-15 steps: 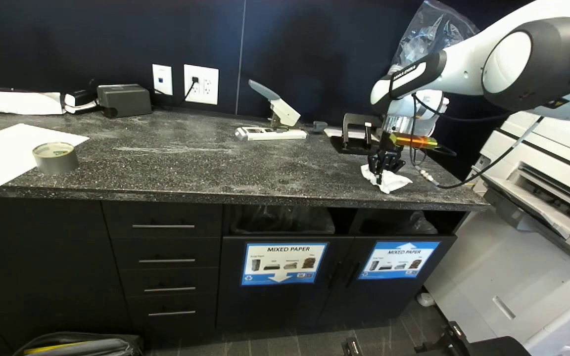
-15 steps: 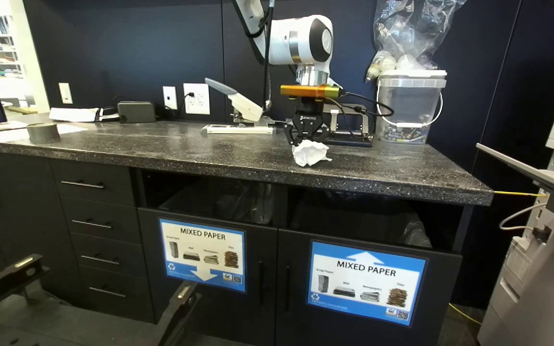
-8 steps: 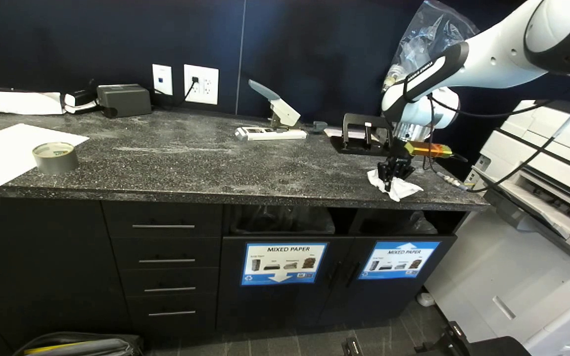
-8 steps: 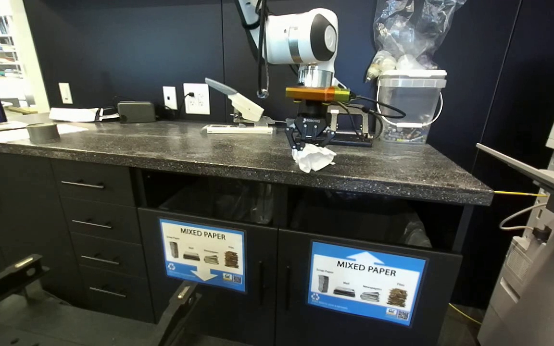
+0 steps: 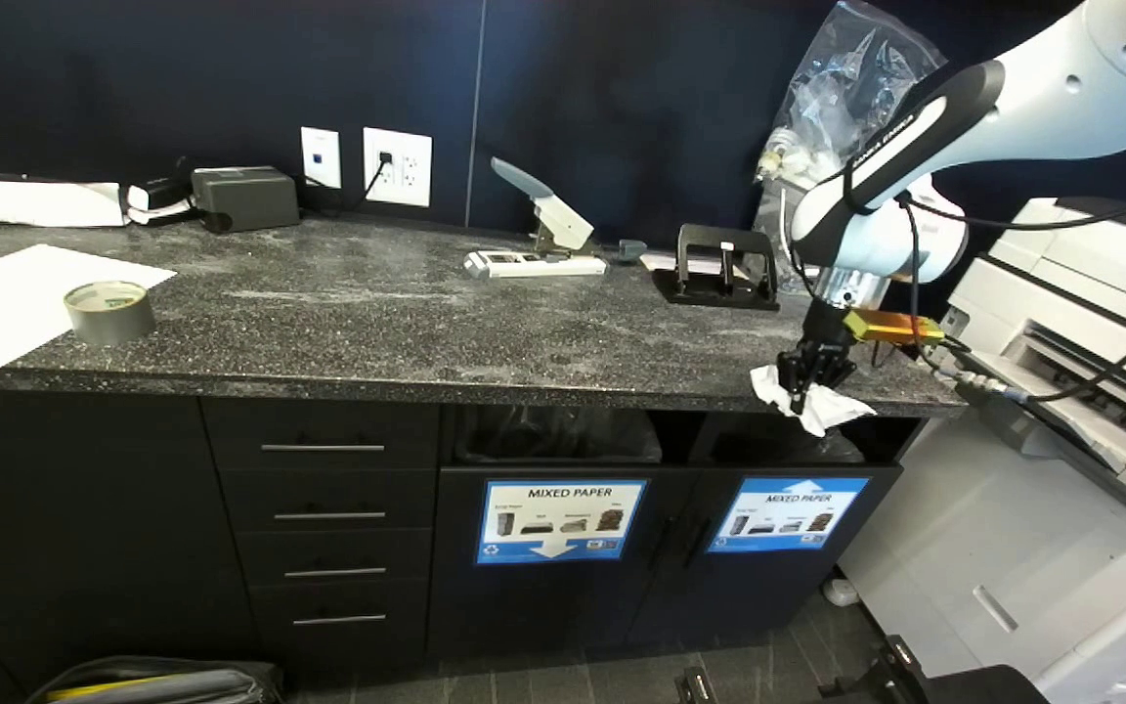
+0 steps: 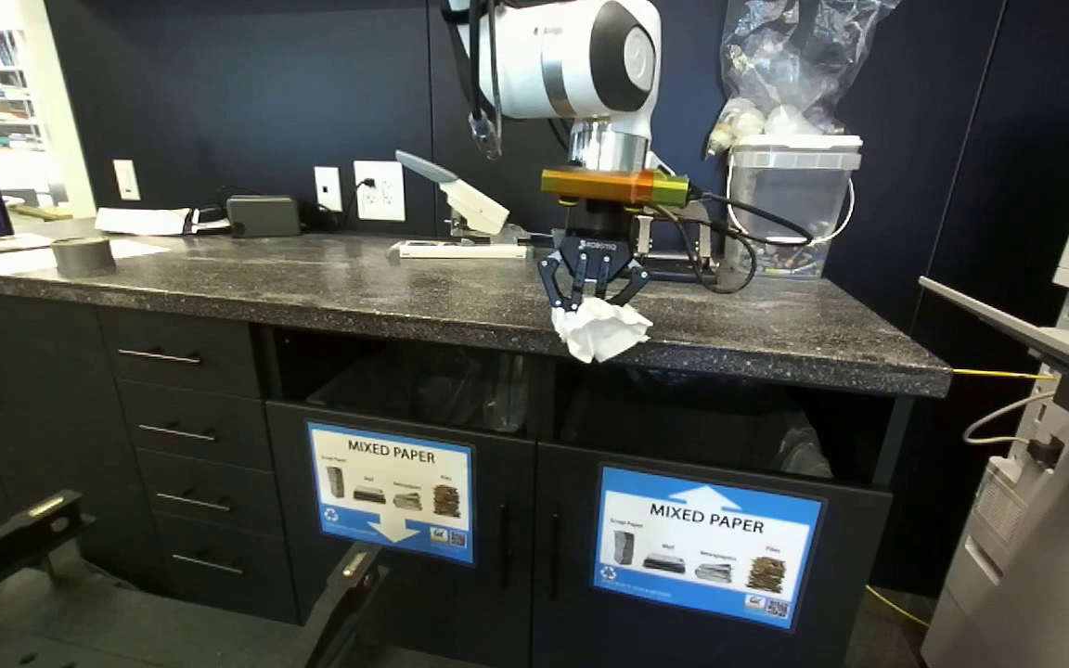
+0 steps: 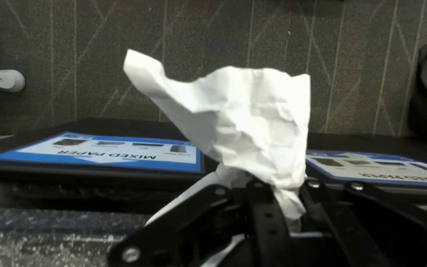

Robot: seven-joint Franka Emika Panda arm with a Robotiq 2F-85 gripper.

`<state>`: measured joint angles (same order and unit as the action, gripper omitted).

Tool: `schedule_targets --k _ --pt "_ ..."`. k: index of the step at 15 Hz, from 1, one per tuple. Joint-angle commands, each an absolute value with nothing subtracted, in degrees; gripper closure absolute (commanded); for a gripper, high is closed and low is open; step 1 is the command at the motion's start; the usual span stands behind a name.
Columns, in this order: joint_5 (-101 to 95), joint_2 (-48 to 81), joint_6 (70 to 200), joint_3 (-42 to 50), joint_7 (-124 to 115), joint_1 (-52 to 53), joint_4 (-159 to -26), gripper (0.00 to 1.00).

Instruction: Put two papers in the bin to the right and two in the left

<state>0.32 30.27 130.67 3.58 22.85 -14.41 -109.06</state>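
Counter (image 6: 340,278) behind, the tool (image 6: 593,302) pinches paper (image 6: 601,334), perhaps shallowly (blurred), risking slippage before the right bin (image 6: 720,476), five o'clock in an exterior view.

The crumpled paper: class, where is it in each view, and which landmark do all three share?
In an exterior view: crumpled paper, well right of centre.
In an exterior view: crumpled paper, just right of centre.
Wrist view: crumpled paper, large, across the middle.
Shared landmark: the bluer MIXED PAPER sign, upside down in the wrist view.
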Motion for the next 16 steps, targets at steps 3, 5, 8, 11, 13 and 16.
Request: schedule_targets --k 3,5,8,11,13,16 --pt "1.25 17.44 139.34 3.02 30.58 -17.14 -129.54 0.93" --pt "1.95 15.38 143.15 2.96 34.99 -18.35 -134.82 0.93" --pt "2.83 15.12 148.84 3.14 42.91 -20.32 -138.97 0.93" --pt "8.65 18.35 152.99 1.35 53.88 -24.11 -138.65 0.93" --pt "13.33 21.05 154.16 -0.28 61.62 -26.84 -136.83 0.93" --pt "20.61 24.57 156.12 -3.7 72.66 -31.51 -133.98 0.93"
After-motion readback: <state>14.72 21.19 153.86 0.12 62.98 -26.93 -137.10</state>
